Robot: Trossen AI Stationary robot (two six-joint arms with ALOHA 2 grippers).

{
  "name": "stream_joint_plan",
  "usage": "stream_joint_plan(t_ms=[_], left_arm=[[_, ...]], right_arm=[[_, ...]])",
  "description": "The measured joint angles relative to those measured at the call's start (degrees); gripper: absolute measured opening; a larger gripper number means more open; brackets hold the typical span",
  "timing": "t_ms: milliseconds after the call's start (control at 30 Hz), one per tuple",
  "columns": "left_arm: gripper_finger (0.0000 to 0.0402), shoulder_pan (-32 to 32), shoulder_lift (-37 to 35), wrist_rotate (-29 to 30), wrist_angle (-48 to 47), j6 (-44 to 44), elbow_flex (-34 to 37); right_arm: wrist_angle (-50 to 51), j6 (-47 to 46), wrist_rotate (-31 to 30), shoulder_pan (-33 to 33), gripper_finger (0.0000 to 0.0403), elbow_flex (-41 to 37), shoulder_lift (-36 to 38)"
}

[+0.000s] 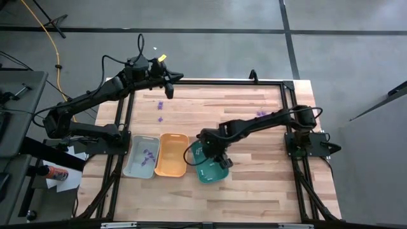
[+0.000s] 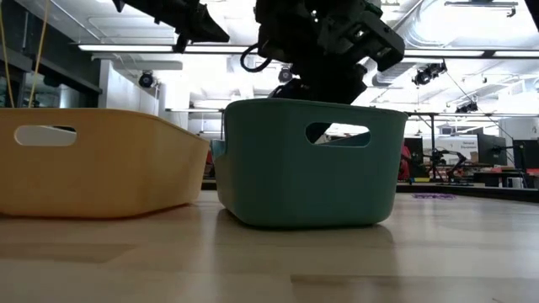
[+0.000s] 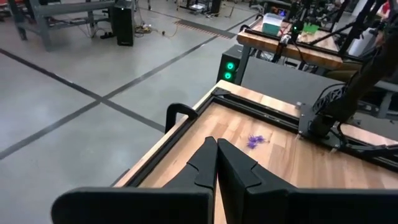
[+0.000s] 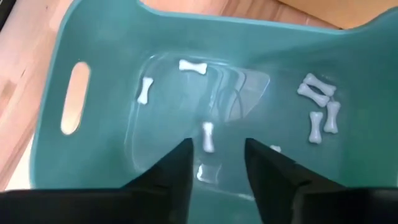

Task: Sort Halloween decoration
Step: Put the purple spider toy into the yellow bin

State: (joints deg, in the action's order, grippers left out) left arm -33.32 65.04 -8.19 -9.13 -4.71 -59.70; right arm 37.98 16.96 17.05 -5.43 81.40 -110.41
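The right gripper, fingers parted and empty, hangs over the teal tray where white bones lie, so a careless rise could clip the rim and tip it across the counter, while the clenched left gripper waits near purple pieces

Grey tray, orange tray and teal tray side by side on wooden table, perhaps touching.
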Motion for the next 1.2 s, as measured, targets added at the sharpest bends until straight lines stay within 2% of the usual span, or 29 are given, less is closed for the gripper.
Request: stream_joint_plan(t_ms=[167,333,433,533,700,800,900,967,1100,1200], left_arm=[[0.0000,0.0,0.0,0.0,0.0,-1.0,0.0],[0.0000,0.0,0.0,0.1,0.0,-1.1,0.0],[0.0000,0.0,0.0,0.1,0.0,-3.4,0.0],[0.0000,0.0,0.0,0.1,0.0,-6.5,0.0],[0.0000,2.5,0.0,-0.5,0.0,-8.6,0.0],[0.0000,6.1,0.0,-7.1,0.9,-7.4,0.5],[0.0000,11.7,-0.1,-10.4,9.0,-9.5,5.6],[0.0000,15.1,0.1,-8.8,16.8,-12.6,10.8],[0.0000,20.4,0.3,-1.8,35.0,-18.6,22.0],[0.0000,22.1,0.3,1.8,42.8,-21.0,27.2]], right_arm=[[8.7,4.1,-0.7,0.4,0.0178,4.4,0.1],[20.7,5.7,-1.1,3.6,0.0179,7.4,4.2],[23.9,5.6,-3.1,6.9,0.0167,3.3,10.7],[22.9,4.0,-4.8,11.1,0.0153,-5.3,19.9],[13.6,-4.9,-6.6,18.1,0.0137,-21.9,38.0],[5.8,-12.3,-6.5,20.5,0.0134,-28.8,47.0],[-3.4,-17.1,-6.5,21.6,0.0134,-33.3,53.7],[-10.6,-18.1,-6.6,21.7,0.0134,-35.6,56.4],[-24.7,-18.9,-6.6,21.6,0.0134,-38.8,58.3],[-32.9,-20.3,-6.6,21.6,0.0134,-39.5,57.6]])
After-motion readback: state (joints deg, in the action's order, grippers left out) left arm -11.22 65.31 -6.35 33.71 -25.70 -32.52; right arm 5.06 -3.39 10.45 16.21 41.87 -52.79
